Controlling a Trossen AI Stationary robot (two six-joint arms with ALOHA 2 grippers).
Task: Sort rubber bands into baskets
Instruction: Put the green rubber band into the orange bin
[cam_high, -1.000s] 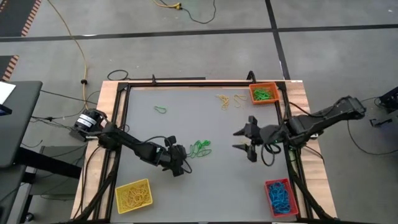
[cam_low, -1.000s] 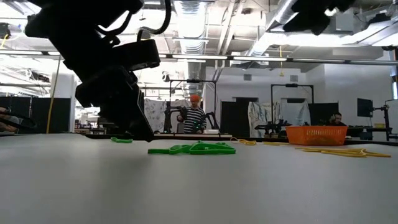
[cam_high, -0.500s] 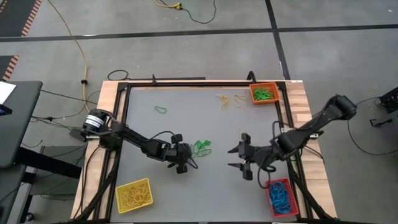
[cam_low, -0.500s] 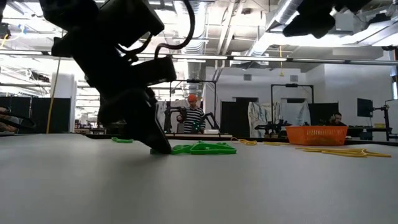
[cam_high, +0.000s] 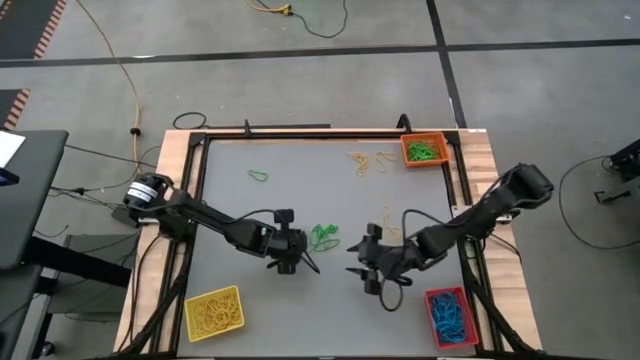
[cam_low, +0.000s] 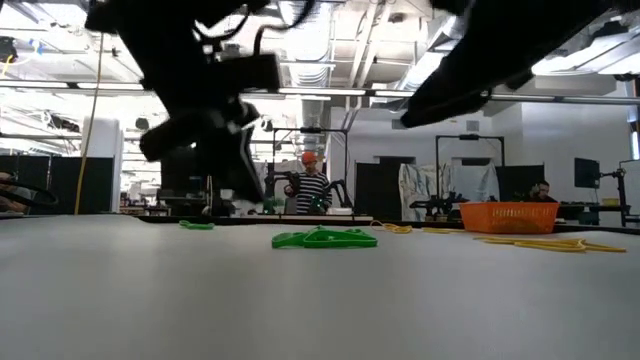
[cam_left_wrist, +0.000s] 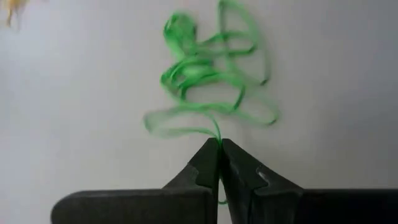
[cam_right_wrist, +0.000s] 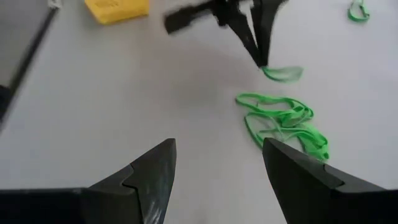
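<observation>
Beside the tangle of thin green rubber bands (cam_high: 323, 237) at the middle of the grey counter (cam_high: 300, 190) we find the left end effector (cam_high: 306, 263), its two dark fingers pressed together on one green strand. Our left wrist view shows that strand (cam_left_wrist: 216, 132) curving from the clamped tips (cam_left_wrist: 219, 149) into a small loop of its own, lifted apart from the rest of the tangle (cam_left_wrist: 211, 81), which lies flat just ahead of the fingers. So the pile sits directly forward of the left end effector, with the pinched loop lifted clear of it.

On the other side of the tangle we have the right end effector (cam_high: 368, 272), fingers spread wide and holding nothing. From its own view, the pile (cam_right_wrist: 283, 121) lies ahead and off to one side of the gap between its fingers, near but not touching. We judge the left arm the nearer.

Beyond the tangle, in the far right corner of the counter, stands the small orange plastic basket (cam_high: 424, 150) already holding green bands. We judge the coming carry runs from the tangle diagonally toward that basket, passing the scattered yellow rubber bands (cam_high: 368, 161) beside it.
</observation>
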